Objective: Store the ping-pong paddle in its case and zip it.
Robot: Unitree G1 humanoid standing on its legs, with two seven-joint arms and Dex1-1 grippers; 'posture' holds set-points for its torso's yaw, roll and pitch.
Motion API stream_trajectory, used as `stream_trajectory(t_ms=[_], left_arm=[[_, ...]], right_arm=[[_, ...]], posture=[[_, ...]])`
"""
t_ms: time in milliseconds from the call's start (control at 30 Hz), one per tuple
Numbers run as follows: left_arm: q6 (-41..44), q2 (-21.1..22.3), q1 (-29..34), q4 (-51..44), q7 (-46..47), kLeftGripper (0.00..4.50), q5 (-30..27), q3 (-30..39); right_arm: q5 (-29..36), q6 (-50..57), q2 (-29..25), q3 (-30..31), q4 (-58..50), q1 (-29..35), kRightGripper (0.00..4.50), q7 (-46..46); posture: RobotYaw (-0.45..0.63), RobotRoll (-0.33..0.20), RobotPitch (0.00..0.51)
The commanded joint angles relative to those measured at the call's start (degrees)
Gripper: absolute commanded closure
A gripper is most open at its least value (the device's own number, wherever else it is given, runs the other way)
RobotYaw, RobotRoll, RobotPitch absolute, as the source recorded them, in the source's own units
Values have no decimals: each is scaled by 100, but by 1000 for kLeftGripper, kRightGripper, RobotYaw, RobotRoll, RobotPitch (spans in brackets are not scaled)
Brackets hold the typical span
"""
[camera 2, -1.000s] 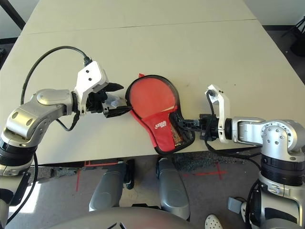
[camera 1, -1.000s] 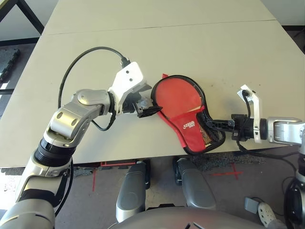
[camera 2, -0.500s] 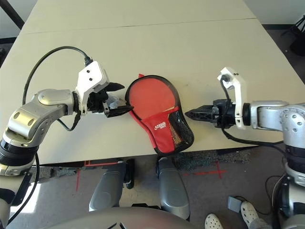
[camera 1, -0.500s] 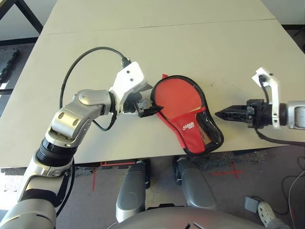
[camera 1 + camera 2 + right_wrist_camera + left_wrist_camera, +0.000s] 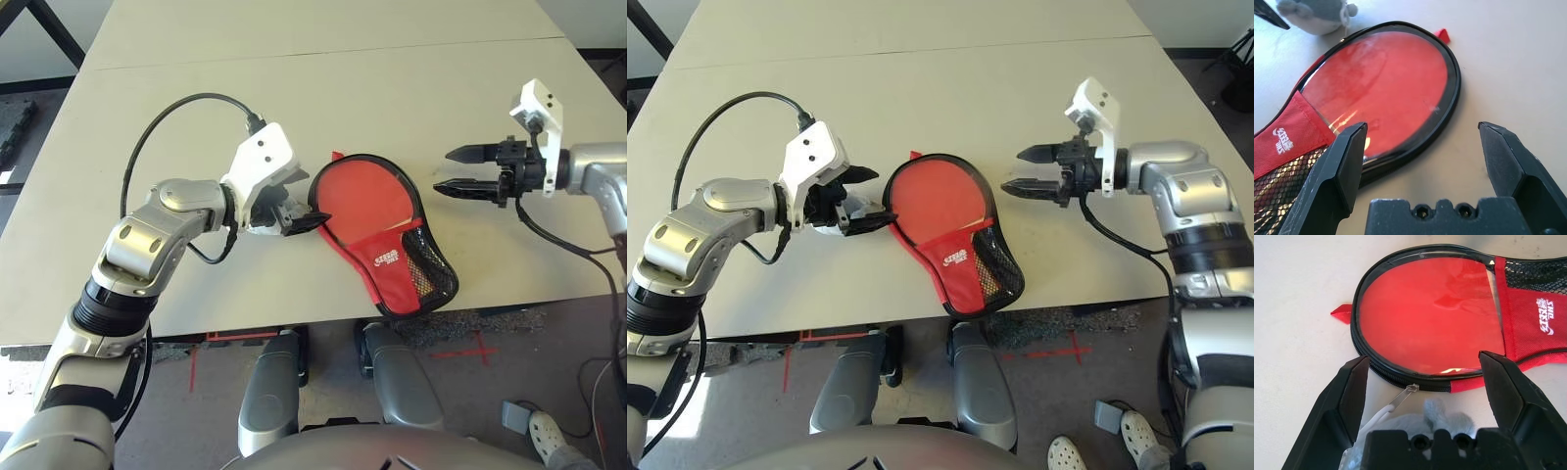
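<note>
The case (image 5: 364,208) lies flat near the table's front edge, red side up. Black piping runs round its round head and a glossy clear panel covers it. Its mesh pocket (image 5: 432,270) and white logo (image 5: 389,258) are at the narrow end. The ping-pong paddle is in the case, its red face showing through the clear panel; no handle shows. My left gripper (image 5: 302,204) is open at the left rim of the head. The grey pull charm (image 5: 1436,414) lies on the table between its fingers, tied to the zip. My right gripper (image 5: 446,170) hangs open to the right of the head, touching nothing.
The narrow end of the case reaches almost to the table's front edge (image 5: 294,328). A seam (image 5: 323,54) crosses the table at the back. A black cable (image 5: 167,122) loops above my left forearm. Bare tabletop lies behind and to both sides of the case.
My right gripper was shut at the case's mesh end; it has opened, drawn back right, and risen beside the round head. The left arm and the case have barely moved.
</note>
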Motion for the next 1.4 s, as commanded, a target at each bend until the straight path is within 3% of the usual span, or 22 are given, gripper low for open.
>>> stream_trajectory(t_ms=[33, 367, 733, 1000, 1200, 1400], left_arm=[[106, 112, 88, -142, -2, 0, -16, 103], [292, 257, 187, -342, 28, 0, -65, 249], [343, 551, 219, -334, -9, 0, -105, 431], [488, 1139, 625, -579, -180, 0, -317, 902], [232, 1187, 1192, -1012, -323, 0, -569, 1237], [243, 1140, 1342, -1150, -90, 0, -454, 1063]], right_arm=[[-414, -648, 276, 226, 510, -231, 16, 426], [-1031, -1489, 997, 405, 1104, -332, 16, 750], [-1917, -2558, 1234, 751, 1855, -208, 16, 520], [-1989, -2616, 1313, 741, 1835, -127, 16, 414], [-2015, -2591, 1336, 717, 1860, -110, 16, 331], [-2040, -2575, 1381, 716, 1906, -143, 16, 270]], posture=[[83, 0, 222], [117, 0, 227], [139, 0, 223], [135, 0, 224], [140, 0, 227], [146, 0, 230]])
